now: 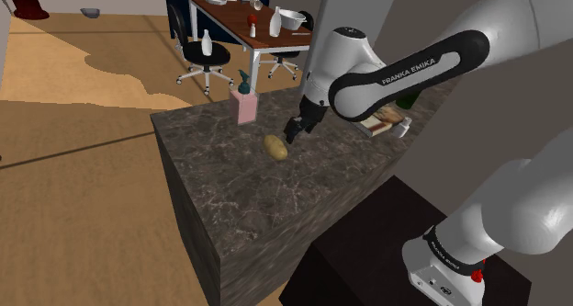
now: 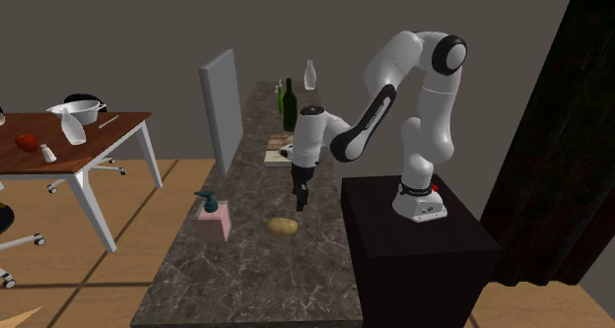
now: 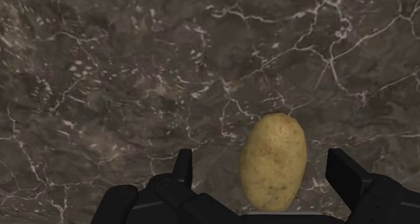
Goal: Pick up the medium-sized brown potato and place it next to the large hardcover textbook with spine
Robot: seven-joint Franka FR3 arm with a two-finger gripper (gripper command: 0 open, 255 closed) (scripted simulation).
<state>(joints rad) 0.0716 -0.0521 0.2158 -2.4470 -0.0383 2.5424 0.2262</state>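
A brown potato (image 1: pixel 275 146) (image 2: pixel 283 226) lies on the dark marble counter (image 1: pixel 230 194), near its middle. My black gripper (image 1: pixel 296 134) (image 2: pixel 299 200) hangs just above and slightly beside it, pointing down. In the wrist view the potato (image 3: pixel 273 161) sits between the two spread fingers (image 3: pixel 182 165), closer to one, and neither touches it. My gripper (image 3: pixel 261 167) is open. The hardcover book (image 1: pixel 384 122) (image 2: pixel 278 151) lies flat farther along the counter, behind the arm.
A pink soap dispenser (image 1: pixel 245 102) (image 2: pixel 211 218) stands near the counter edge beside the potato. A grey upright panel (image 2: pixel 221 104) stands beside the book, and several bottles (image 2: pixel 289 101) stand beyond it. A wooden table (image 1: pixel 234 24) with dishes and office chairs (image 1: pixel 204 61) stand on the floor.
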